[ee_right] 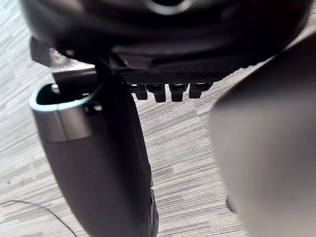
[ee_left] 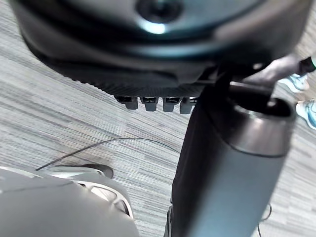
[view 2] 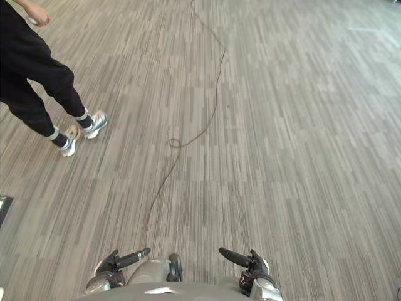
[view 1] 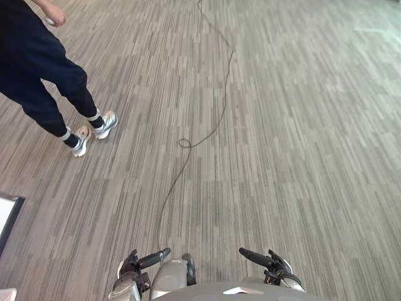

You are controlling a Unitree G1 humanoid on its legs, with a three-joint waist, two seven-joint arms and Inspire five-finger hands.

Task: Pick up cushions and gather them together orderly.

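My left hand (view 1: 149, 259) hangs low by my body, near the lower edge of the left eye view, with its fingers straight and nothing in it. My right hand (view 1: 262, 258) hangs at the same height on the other side, also empty. In the left wrist view the fingers (ee_left: 155, 102) stand in a straight row beside the thumb (ee_left: 232, 163), with bare carpet past them. The right wrist view has the same row of straight fingers (ee_right: 170, 91) and thumb (ee_right: 98, 163) over the carpet.
A person in dark trousers and light sports shoes (view 1: 94, 128) stands on the striped grey carpet (view 1: 294, 138) at the far left. A white panel in a black frame (view 1: 6, 213) lies at the left edge. A pale corner (view 1: 5, 293) pokes in at lower left.
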